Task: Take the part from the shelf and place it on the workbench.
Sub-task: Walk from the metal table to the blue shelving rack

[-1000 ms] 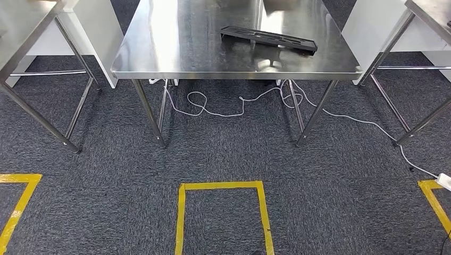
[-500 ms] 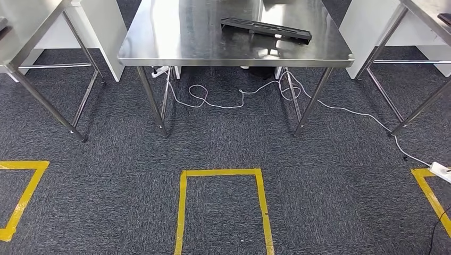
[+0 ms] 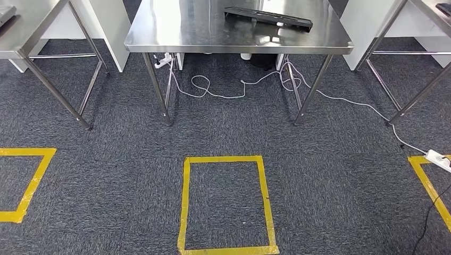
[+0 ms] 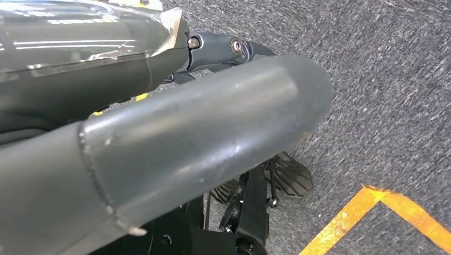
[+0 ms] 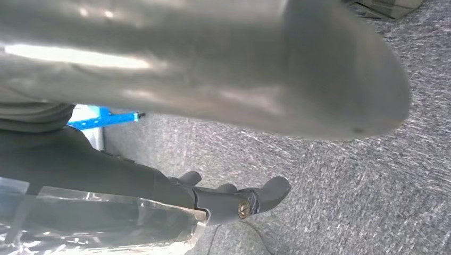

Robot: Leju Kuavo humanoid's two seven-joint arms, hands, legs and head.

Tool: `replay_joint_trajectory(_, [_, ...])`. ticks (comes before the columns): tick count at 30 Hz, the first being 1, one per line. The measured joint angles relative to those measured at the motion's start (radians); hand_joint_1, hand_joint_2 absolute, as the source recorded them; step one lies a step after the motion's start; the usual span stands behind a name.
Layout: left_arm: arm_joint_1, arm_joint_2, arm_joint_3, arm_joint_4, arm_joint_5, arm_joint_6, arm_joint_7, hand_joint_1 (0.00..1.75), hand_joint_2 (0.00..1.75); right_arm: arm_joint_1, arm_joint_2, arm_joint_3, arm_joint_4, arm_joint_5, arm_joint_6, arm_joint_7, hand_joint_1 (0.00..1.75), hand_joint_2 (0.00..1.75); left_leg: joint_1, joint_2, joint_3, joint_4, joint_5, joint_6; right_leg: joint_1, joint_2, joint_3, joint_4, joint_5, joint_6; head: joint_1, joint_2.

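We look down on a dark grey carpet floor marked with yellow tape rectangles. At twelve o'clock stands a stainless steel table whose shiny tabletop carries a long flat black plastic part, lying toward the one o'clock side of the surface and well in from the near edge. A thin white cable loops over the carpet under the table. Two more steel tables stand at ten o'clock and two o'clock, and a white power strip lies at three o'clock.

Both arms hang low beside the body. In the left wrist view we see our left hand as a thick grey thumb over carpet, with dark fingers beyond it; nothing lies in it, yet we cannot tell whether the fingers are spread or curled. In the right wrist view our right hand likewise fills the picture, dark fingers below it over bare carpet, with nothing held; its posture is equally unclear.

As for progress, we judge that the part already rests on the workbench, so the placing looks done. If this black piece is the one meant, nothing remains except standing clear of the table.
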State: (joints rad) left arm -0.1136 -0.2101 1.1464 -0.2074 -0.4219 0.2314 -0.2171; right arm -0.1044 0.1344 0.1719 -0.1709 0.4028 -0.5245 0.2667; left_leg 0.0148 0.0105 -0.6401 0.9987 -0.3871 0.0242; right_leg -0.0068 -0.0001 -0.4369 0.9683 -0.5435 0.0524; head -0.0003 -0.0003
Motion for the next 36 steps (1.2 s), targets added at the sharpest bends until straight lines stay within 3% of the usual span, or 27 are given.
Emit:
replay_joint_trajectory(1, [0.0,0.0,0.0,0.0,0.0,0.0,0.0,0.0,0.0,0.0,0.0,0.0,0.0,0.0,0.0,0.0,0.0,0.0,0.0,0.001,-0.001,-0.003,0.01,-0.007,0.007,0.001,0.004,-0.014,-0.003,-0.009,0.0,0.0])
replay_joint_trajectory(3, [0.001,0.0,0.0,0.0,0.0,0.0,0.0,0.0,0.0,0.001,0.0,0.0,0.0,0.0,-0.001,0.0,0.0,0.0,0.003,-0.001,-0.006,-0.003,0.01,-0.021,0.004,-0.001,-0.012,-0.013,0.011,-0.031,0.0,0.0])
replay_joint_trajectory(4, [0.002,0.0,0.0,0.0,0.0,0.0,0.0,0.0,0.0,0.001,0.0,-0.001,0.0,-0.001,-0.002,0.0,0.0,0.0,0.004,-0.003,-0.012,0.012,-0.016,-0.026,0.0,-0.003,-0.019,-0.014,0.02,-0.046,-0.002,0.0])
replay_joint_trajectory(6, [0.004,0.0,0.0,0.0,0.0,0.0,0.0,0.0,0.0,0.001,0.0,-0.001,0.0,-0.001,-0.003,0.0,0.0,0.0,0.007,-0.007,-0.033,0.1,-0.114,-0.034,-0.003,-0.008,-0.037,-0.015,0.04,-0.07,-0.006,0.0])
replay_joint_trajectory(7, [0.004,0.0,0.0,0.0,0.0,0.0,0.0,0.0,0.0,0.001,0.001,-0.001,0.0,-0.001,-0.003,0.0,0.0,0.0,0.008,-0.008,-0.045,0.165,-0.164,-0.037,0.001,-0.01,-0.047,-0.014,0.049,-0.077,-0.008,0.0])
replay_joint_trajectory(8, [0.004,0.001,0.0,0.0,-0.002,0.0,0.0,0.0,0.0,0.001,0.001,-0.001,0.0,-0.002,-0.004,0.0,0.0,0.0,0.008,-0.009,-0.053,0.227,-0.194,-0.039,0.005,-0.011,-0.058,-0.011,0.058,-0.08,-0.008,0.0])
replay_joint_trajectory(9, [0.004,0.001,-0.001,0.0,-0.004,-0.001,0.0,0.0,0.0,0.001,0.001,-0.002,0.0,-0.002,-0.006,-0.001,0.0,0.0,0.008,-0.009,-0.051,0.268,-0.199,-0.04,0.008,-0.012,-0.071,-0.005,0.068,-0.081,-0.008,0.0])
replay_joint_trajectory(10, [0.004,0.001,-0.001,0.0,-0.006,-0.001,0.0,0.0,0.0,0.002,0.001,-0.003,0.0,-0.004,-0.008,-0.002,0.0,0.0,0.008,-0.009,-0.035,0.28,-0.183,-0.04,0.011,-0.013,-0.087,0.002,0.075,-0.08,-0.008,0.0])
replay_joint_trajectory(12, [0.004,0.001,-0.002,0.0,-0.011,-0.003,0.0,0.0,0.0,0.002,0.001,-0.007,0.0,-0.007,-0.012,-0.003,0.0,0.0,0.006,-0.01,0.047,0.196,-0.133,-0.03,0.014,-0.012,-0.118,0.02,0.086,-0.077,-0.009,0.0])
replay_joint_trajectory(14, [0.003,0.002,-0.008,0.0,-0.017,-0.006,0.0,0.0,0.0,0.003,0.002,-0.013,0.0,-0.011,-0.016,-0.003,0.0,0.0,0.002,-0.011,0.142,0.06,-0.135,-0.015,0.017,-0.013,-0.138,0.035,0.095,-0.069,-0.008,0.0])
replay_joint_trajectory(16, [0.002,0.003,-0.016,0.0,-0.026,-0.011,0.001,0.0,0.0,0.003,0.004,-0.019,0.0,-0.017,-0.018,-0.004,0.0,0.0,-0.006,-0.013,0.177,-0.005,-0.151,-0.002,0.015,-0.015,-0.146,0.037,0.109,-0.055,-0.008,0.0])
replay_joint_trajectory(18, [0.003,0.004,-0.022,0.0,-0.037,-0.017,0.002,0.0,0.0,0.004,0.004,-0.025,0.001,-0.027,-0.022,-0.003,0.0,0.0,-0.009,-0.01,0.167,-0.02,-0.132,0.011,0.013,-0.016,-0.153,0.036,0.12,-0.042,-0.009,0.0])
replay_joint_trajectory(19, [0.002,0.005,-0.026,0.0,-0.044,-0.023,0.002,0.0,0.0,0.005,0.003,-0.03,0.002,-0.034,-0.026,-0.002,0.0,0.0,-0.007,-0.007,0.158,-0.028,-0.118,0.019,0.013,-0.013,-0.161,0.048,0.106,-0.042,-0.009,0.0])
replay_joint_trajectory(20, [0.002,0.005,-0.031,0.001,-0.052,-0.029,0.003,0.0,0.0,0.007,0.002,-0.037,0.002,-0.042,-0.03,-0.001,0.0,0.0,-0.004,-0.005,0.146,-0.035,-0.103,0.025,0.013,-0.011,-0.173,0.073,0.077,-0.045,-0.007,0.0])
replay_joint_trajectory(22, [0.002,0.006,-0.044,0.001,-0.071,-0.044,0.006,0.0,0.0,0.009,-0.001,-0.052,0.003,-0.06,-0.037,0.001,0.0,0.0,-0.001,-0.002,0.117,-0.039,-0.076,0.031,0.005,-0.005,-0.206,0.177,-0.014,-0.052,-0.003,0.0])
replay_joint_trajectory(23, [0.003,0.007,-0.051,0.001,-0.078,-0.051,0.007,0.0,0.0,0.01,-0.002,-0.06,0.003,-0.068,-0.04,0.001,0.0,0.0,0.0,0.0,0.1,-0.039,-0.062,0.028,-0.002,-0.004,-0.218,0.238,-0.046,-0.048,-0.001,0.0])
replay_joint_trajectory(24, [0.003,0.007,-0.058,0.001,-0.085,-0.057,0.008,0.0,0.0,0.012,-0.004,-0.068,0.003,-0.075,-0.043,0.001,0.0,0.0,0.002,0.002,0.082,-0.038,-0.048,0.024,-0.009,-0.004,-0.221,0.289,-0.059,-0.036,0.0,0.0])
replay_joint_trajectory(25, [0.004,0.008,-0.063,0.001,-0.089,-0.062,0.01,0.0,0.0,0.013,-0.007,-0.075,0.003,-0.08,-0.045,0.001,0.0,0.0,0.006,0.004,0.065,-0.037,-0.034,0.018,-0.017,-0.004,-0.212,0.316,-0.047,-0.017,0.001,0.0])
replay_joint_trajectory(26, [0.004,0.008,-0.068,0.001,-0.091,-0.065,0.011,0.0,0.0,0.014,-0.009,-0.081,0.003,-0.083,-0.046,0.0,0.0,0.0,0.011,0.006,0.047,-0.034,-0.021,0.011,-0.025,-0.004,-0.187,0.308,-0.018,0.005,0.001,0.0])
replay_joint_trajectory(27, [0.004,0.009,-0.071,0.001,-0.093,-0.068,0.012,0.0,0.0,0.015,-0.01,-0.087,0.003,-0.086,-0.047,-0.002,0.0,0.0,0.017,0.007,0.03,-0.029,-0.009,0.002,-0.033,-0.004,-0.147,0.268,0.011,0.025,0.001,0.0])
replay_joint_trajectory(28, [0.004,0.01,-0.074,0.0,-0.093,-0.07,0.013,0.0,0.0,0.014,-0.011,-0.091,0.002,-0.088,-0.047,-0.005,0.0,0.0,0.02,0.007,0.014,-0.021,0.001,-0.008,-0.04,-0.003,-0.093,0.199,0.023,0.04,0.003,0.0])
replay_joint_trajectory(29, [0.004,0.011,-0.076,0.0,-0.094,-0.073,0.013,0.0,0.0,0.014,-0.011,-0.095,0.002,-0.091,-0.047,-0.008,0.0,0.0,0.022,0.007,-0.001,-0.011,0.01,-0.017,-0.04,0.0,-0.037,0.119,0.014,0.042,0.004,0.0])
replay_joint_trajectory(31, [0.005,0.014,-0.081,0.0,-0.095,-0.076,0.014,0.0,0.0,0.016,-0.011,-0.102,0.002,-0.094,-0.048,-0.012,0.0,0.0,0.019,0.005,-0.018,0.003,0.028,-0.032,-0.037,0.005,0.023,0.017,-0.026,0.028,0.006,0.0])
replay_joint_trajectory(33, [0.007,0.016,-0.085,0.0,-0.099,-0.078,0.015,0.0,0.0,0.02,-0.01,-0.109,0.002,-0.097,-0.049,-0.014,0.0,0.0,0.023,0.004,-0.027,0.009,0.041,-0.044,-0.04,0.003,0.012,0.019,-0.036,0.012,0.003,0.0])
replay_joint_trajectory(34, [0.009,0.017,-0.086,0.001,-0.101,-0.079,0.015,0.0,0.0,0.022,-0.01,-0.113,0.002,-0.098,-0.049,-0.015,0.0,0.0,0.027,0.003,-0.033,0.018,0.028,-0.047,-0.041,0.0,0.001,0.029,-0.032,0.004,0.0,0.0])
replay_joint_trajectory(36, [0.012,0.018,-0.09,0.002,-0.107,-0.075,0.016,0.0,0.0,0.025,-0.01,-0.119,0.002,-0.099,-0.05,-0.015,0.0,0.0,0.031,0.0,-0.05,0.078,-0.06,-0.049,-0.036,-0.007,-0.024,0.038,-0.017,-0.021,-0.006,0.0])
